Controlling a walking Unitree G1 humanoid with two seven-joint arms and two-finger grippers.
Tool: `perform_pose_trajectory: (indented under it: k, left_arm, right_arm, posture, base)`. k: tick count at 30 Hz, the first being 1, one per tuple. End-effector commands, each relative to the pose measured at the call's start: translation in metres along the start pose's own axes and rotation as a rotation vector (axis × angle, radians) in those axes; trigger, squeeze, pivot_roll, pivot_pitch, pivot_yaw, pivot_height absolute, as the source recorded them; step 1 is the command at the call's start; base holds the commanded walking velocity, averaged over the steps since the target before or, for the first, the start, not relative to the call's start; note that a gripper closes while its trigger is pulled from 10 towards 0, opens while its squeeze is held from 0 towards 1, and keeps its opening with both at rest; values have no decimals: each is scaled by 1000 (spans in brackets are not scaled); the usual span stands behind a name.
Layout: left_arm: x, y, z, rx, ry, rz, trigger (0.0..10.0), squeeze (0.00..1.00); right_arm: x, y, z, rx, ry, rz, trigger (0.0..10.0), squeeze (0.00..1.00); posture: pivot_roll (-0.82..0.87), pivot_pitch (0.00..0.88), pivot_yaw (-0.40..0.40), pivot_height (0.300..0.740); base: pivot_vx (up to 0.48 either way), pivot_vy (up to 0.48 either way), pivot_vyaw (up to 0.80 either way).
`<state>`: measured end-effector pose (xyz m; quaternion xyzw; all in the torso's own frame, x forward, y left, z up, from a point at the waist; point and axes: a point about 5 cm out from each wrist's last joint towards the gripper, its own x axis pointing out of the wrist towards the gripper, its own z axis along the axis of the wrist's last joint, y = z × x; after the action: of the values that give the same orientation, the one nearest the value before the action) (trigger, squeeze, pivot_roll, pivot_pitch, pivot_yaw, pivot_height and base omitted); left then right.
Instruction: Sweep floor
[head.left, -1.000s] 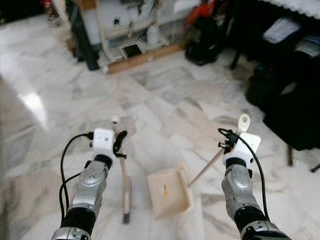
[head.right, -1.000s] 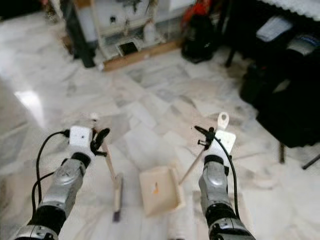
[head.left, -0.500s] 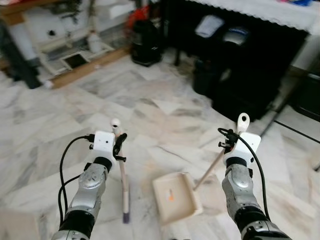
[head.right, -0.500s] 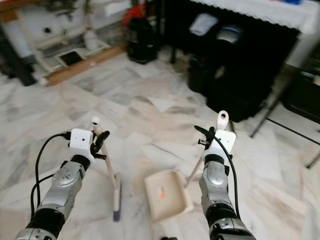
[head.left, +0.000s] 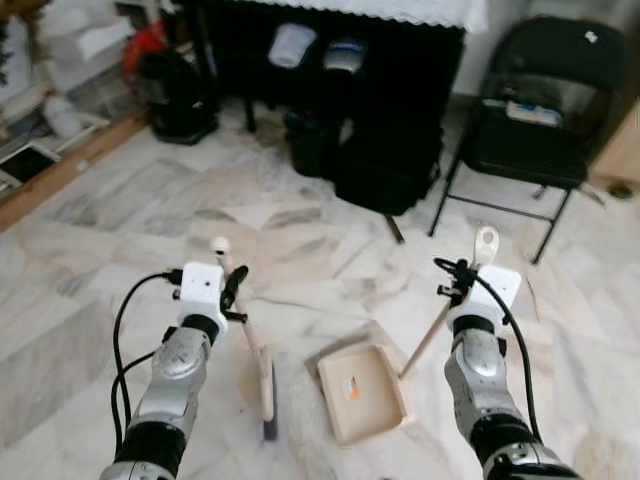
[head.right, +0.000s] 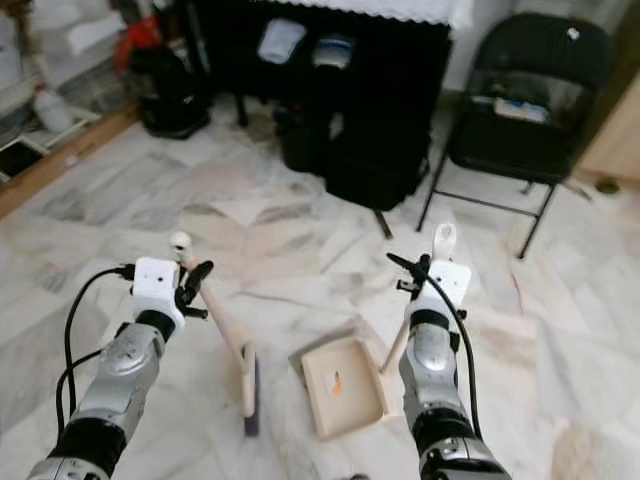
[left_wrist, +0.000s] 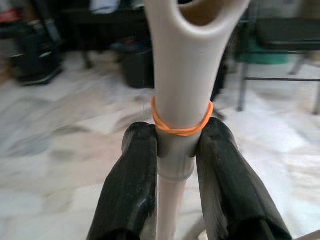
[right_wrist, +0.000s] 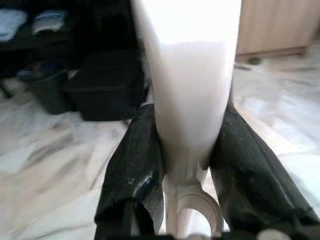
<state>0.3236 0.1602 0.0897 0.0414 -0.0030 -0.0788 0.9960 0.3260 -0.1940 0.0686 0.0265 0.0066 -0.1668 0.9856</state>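
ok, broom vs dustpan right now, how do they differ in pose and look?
The broom is in the left gripper, its narrow dark-bristled head edge-on to the floor; the dustpan is in the right gripper, its wide beige tray lying flat and open upward. The broom's handle carries an orange band at the fingers; the dustpan's shows none. Both have pale handles leaning toward their grippers.

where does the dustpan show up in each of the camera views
Left eye view: the dustpan lies on the floor at lower centre.
Right eye view: lower centre too.
Left wrist view: a bit of it at the bottom edge, right of the broom handle.
Right wrist view: its pale handle between the black fingers.
Shared landmark: the black folding chair, upper right in both eye views.
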Motion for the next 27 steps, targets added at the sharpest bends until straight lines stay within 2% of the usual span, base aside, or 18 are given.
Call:
perform_pose_trajectory:
  k: [1, 17, 27]
  left_arm:
    - [0, 8, 6, 11, -28, 15, 10000, 0]
    - [0, 6, 6, 10, -28, 8, 10000, 0]
    - [-3, 7, 4, 10, -21, 11, 10000, 0]
  right_arm:
    - [2, 3, 8, 2, -44, -8, 10000, 0]
    - [0, -5, -1, -42, 2, -72, 10000, 0]
    - [-4, -19, -16, -66, 97, -154, 10000, 0]
  posture:
    - [-21, 88, 38, 740]
    - [-23, 75, 36, 740]
    - [-18, 96, 37, 740]
  base:
    - [0, 0, -569]
    - [0, 0, 0]
    - [0, 0, 0]
